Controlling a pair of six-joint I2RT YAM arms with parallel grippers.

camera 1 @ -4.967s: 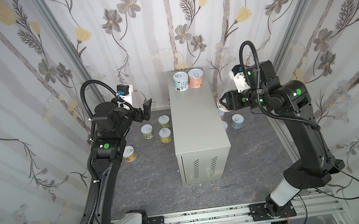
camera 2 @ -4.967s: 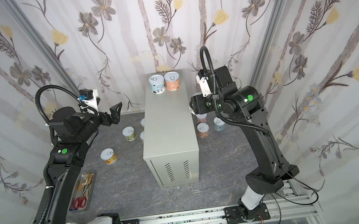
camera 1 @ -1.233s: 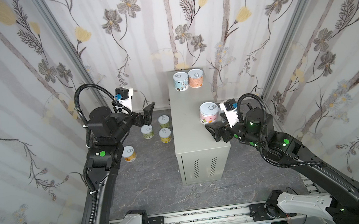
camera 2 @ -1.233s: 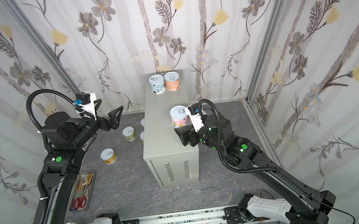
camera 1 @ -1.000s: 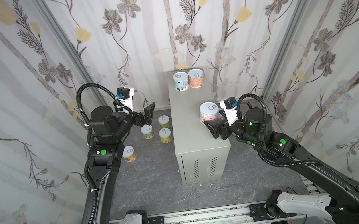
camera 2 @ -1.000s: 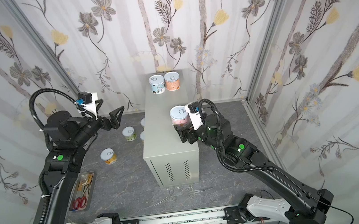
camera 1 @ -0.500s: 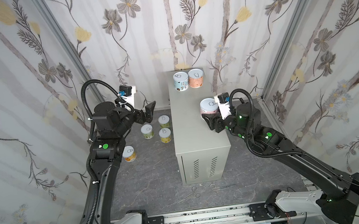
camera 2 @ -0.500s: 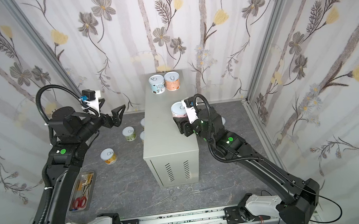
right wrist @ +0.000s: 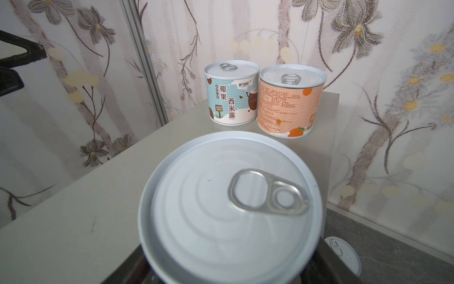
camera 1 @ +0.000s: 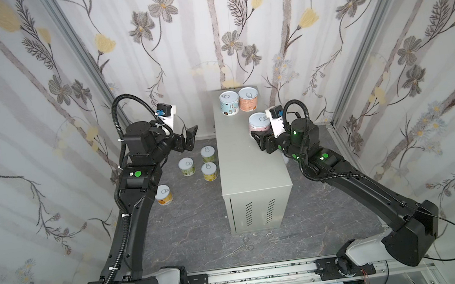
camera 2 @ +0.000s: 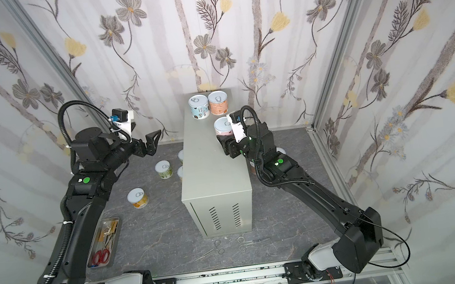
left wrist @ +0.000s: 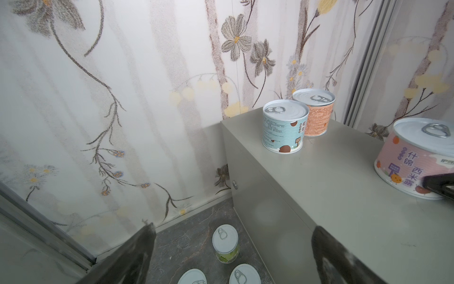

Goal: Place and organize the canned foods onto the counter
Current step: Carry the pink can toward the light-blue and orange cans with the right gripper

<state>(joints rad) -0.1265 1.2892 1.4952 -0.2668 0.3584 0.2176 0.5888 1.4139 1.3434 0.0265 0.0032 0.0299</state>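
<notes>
The counter (camera 1: 247, 169) is a tall grey cabinet in the middle. A light-blue can (camera 1: 229, 104) and an orange can (camera 1: 248, 99) stand side by side at the back of its top. My right gripper (camera 1: 261, 130) is shut on a pink can (camera 1: 259, 121), upright at the top's right edge, just in front of the orange one; its silver lid (right wrist: 221, 209) fills the right wrist view. My left gripper (camera 1: 190, 137) hangs open and empty left of the counter, above several cans on the floor (camera 1: 208, 154) (camera 1: 186, 166) (camera 1: 209, 171) (camera 1: 163, 194).
A metal tray (camera 2: 104, 243) with red scissors lies on the dark floor at the front left. Forceps (camera 1: 245, 246) and small scissors (camera 1: 279, 236) lie in front of the counter. Another can (right wrist: 341, 253) sits on the floor right of the counter. Patterned walls close in on three sides.
My right gripper has closed on the pink can and moved it from the air right of the counter onto its top, then a little toward the back, near the orange can. The left arm shifted a little and stays open.
</notes>
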